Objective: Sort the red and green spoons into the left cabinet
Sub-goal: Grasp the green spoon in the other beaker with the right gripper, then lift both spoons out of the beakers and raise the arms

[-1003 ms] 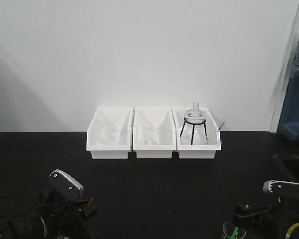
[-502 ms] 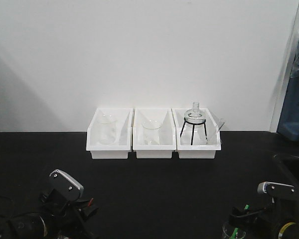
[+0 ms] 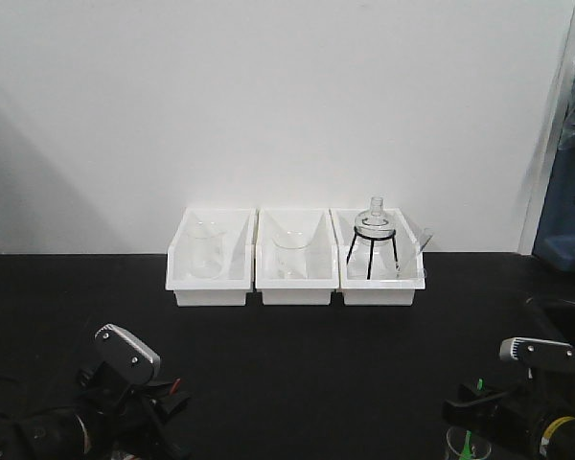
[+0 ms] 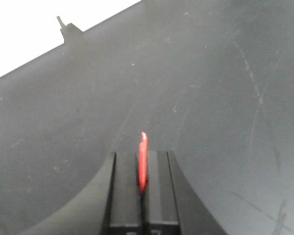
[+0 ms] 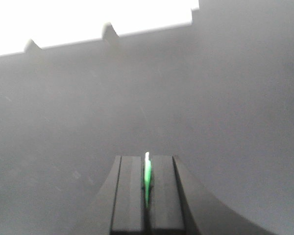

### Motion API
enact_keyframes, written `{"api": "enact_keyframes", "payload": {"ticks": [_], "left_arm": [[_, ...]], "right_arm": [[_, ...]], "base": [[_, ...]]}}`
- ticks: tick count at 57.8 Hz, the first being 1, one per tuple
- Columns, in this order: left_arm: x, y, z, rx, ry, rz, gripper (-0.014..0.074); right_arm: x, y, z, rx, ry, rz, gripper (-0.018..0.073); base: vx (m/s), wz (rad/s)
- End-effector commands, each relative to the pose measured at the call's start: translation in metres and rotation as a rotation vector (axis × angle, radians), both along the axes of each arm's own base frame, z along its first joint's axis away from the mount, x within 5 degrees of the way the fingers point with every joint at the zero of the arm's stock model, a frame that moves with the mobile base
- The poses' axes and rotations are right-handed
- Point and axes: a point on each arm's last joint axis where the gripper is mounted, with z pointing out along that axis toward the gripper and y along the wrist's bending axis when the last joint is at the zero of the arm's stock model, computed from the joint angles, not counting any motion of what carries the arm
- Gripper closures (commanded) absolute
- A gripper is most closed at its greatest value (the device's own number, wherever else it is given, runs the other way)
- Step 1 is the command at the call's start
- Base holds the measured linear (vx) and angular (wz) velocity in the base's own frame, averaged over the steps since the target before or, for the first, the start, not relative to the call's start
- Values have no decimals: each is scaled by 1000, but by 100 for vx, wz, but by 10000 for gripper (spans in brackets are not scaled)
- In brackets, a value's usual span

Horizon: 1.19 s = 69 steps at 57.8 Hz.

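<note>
Nearest you, your left gripper is clamped on the red spoon, whose tip pokes out past the fingertips. Your right gripper is pinched the same way on the green spoon, and both hang low over the black tabletop. Farther back, three white bins holding clear glassware sit side by side against the white wall.
</note>
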Motion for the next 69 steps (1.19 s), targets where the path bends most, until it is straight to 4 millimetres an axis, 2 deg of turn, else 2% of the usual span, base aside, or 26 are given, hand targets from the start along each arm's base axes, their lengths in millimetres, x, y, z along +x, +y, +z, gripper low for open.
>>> {"api": "enact_keyframes", "payload": {"ticks": [1, 17, 33, 34, 51, 59, 69], "left_arm": [[1, -5, 41, -93, -134, -10, 603], [-6, -2, 63, -94, -180, 1, 603], [-19, 3, 102, -117, -277, 5, 603], [-27, 5, 119, -137, -324, 5, 603], [-66, 17, 185, -390, -404, 48, 603], [-91, 28, 214, -452, -457, 82, 603], [-121, 42, 238, -441, -506, 132, 603]], "right_arm": [[3, 1, 32, 7, -140, 21, 569], [-3, 1, 56, 6, -209, 20, 568], [-22, 0, 101, -16, -328, 23, 568], [-33, 1, 121, -42, -392, 44, 568], [-78, 3, 183, -103, -625, 84, 568], [-98, 1, 200, -120, -672, 64, 568], [-109, -3, 207, -142, -656, 30, 568]], "base": [[0, 0], [0, 0], [0, 0], [0, 0], [0, 0], [0, 0], [0, 0]]}}
